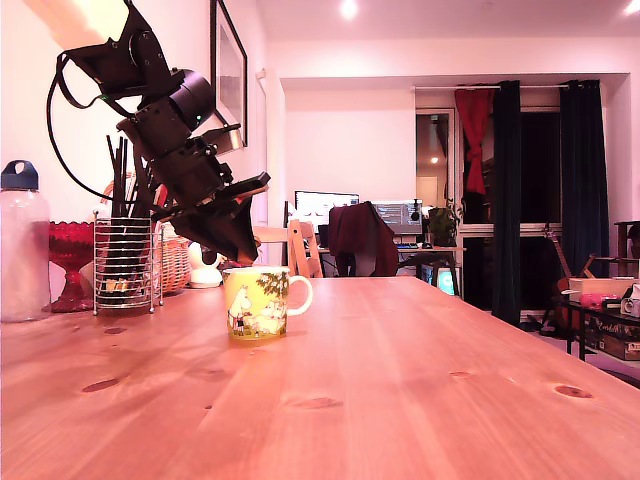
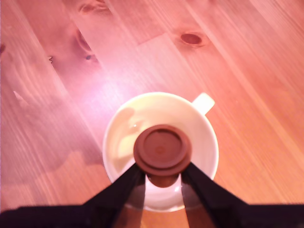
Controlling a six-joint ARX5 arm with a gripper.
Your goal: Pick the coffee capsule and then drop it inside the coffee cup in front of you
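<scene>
Gripper (image 2: 162, 178) pinching coffee capsule (image 2: 162, 149) | you hold it over coffee cup (image 2: 121, 142) mouth so it falls inside

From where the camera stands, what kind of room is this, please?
Most likely a home living and dining room with a desk corner. The yellow mug sits on a wooden dining table; behind are a computer monitor and dark curtains at the windows.

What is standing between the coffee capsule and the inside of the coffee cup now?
Nothing visible. The fingers hold the coffee capsule directly over the open mouth of the coffee cup, which looks empty inside.
</scene>
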